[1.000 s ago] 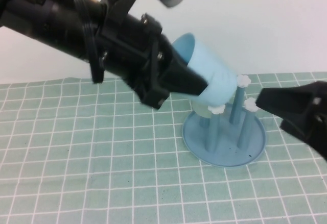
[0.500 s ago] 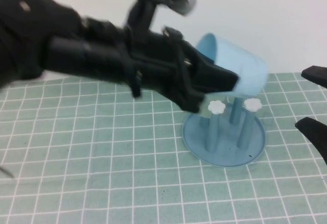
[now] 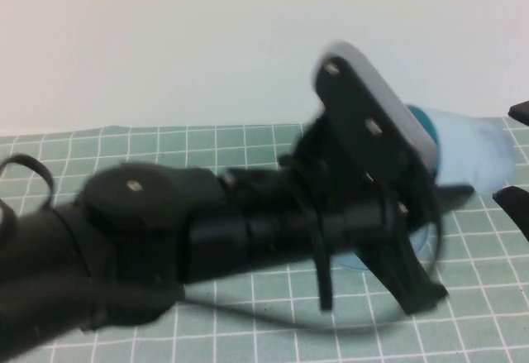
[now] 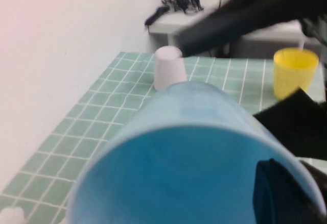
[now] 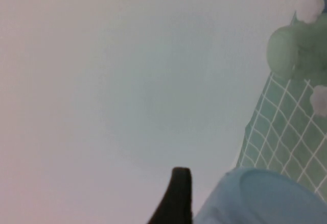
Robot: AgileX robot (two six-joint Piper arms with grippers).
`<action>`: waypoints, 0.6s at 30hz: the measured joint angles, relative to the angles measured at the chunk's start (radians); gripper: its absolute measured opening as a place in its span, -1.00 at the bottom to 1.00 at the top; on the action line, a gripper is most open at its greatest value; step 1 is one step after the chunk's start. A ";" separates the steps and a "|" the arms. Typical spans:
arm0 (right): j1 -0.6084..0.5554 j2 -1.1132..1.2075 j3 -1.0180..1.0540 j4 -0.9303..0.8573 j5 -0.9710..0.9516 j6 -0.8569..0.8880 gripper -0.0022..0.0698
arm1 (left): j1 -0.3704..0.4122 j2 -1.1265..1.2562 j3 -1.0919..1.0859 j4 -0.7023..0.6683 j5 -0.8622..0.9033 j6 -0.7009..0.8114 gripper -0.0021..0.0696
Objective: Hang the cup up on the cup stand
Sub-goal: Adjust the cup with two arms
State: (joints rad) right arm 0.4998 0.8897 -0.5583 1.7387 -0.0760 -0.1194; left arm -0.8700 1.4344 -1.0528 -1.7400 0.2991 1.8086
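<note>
Left gripper (image 3: 446,202) grips the cup (image 3: 467,152) — arm hides most of the cup stand (image 3: 423,239). Right gripper (image 3: 521,164) at right edge, jaws apart, mostly cut off.

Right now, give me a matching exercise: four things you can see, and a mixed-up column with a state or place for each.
Things:
1. blue cup
2. yellow cup
3. white cup
4. right claw

States:
A. upright on the checked mat
B. open and empty, at the mat's right edge
C. tipped sideways above the mat, gripped by the left claw
D. upside down on the checked mat

Pairs: 1-C, 2-A, 3-D, 4-B
</note>
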 joint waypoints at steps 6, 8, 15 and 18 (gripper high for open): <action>-0.002 0.000 0.002 0.002 0.046 0.002 0.99 | -0.098 0.002 0.002 -0.006 -0.124 0.092 -0.91; -0.004 0.000 0.002 0.002 0.061 0.002 0.99 | -0.105 0.002 0.002 -0.007 -0.136 0.102 -0.91; -0.004 0.000 0.002 0.002 0.142 0.002 0.99 | -0.105 0.002 0.002 -0.010 -0.151 0.115 -0.91; -0.004 0.000 0.002 0.000 0.157 0.002 0.99 | -0.105 0.002 0.002 -0.010 -0.142 0.115 -0.91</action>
State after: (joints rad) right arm 0.4962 0.8897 -0.5565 1.7384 0.0809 -0.1176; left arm -0.9748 1.4365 -1.0505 -1.7503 0.1574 1.9241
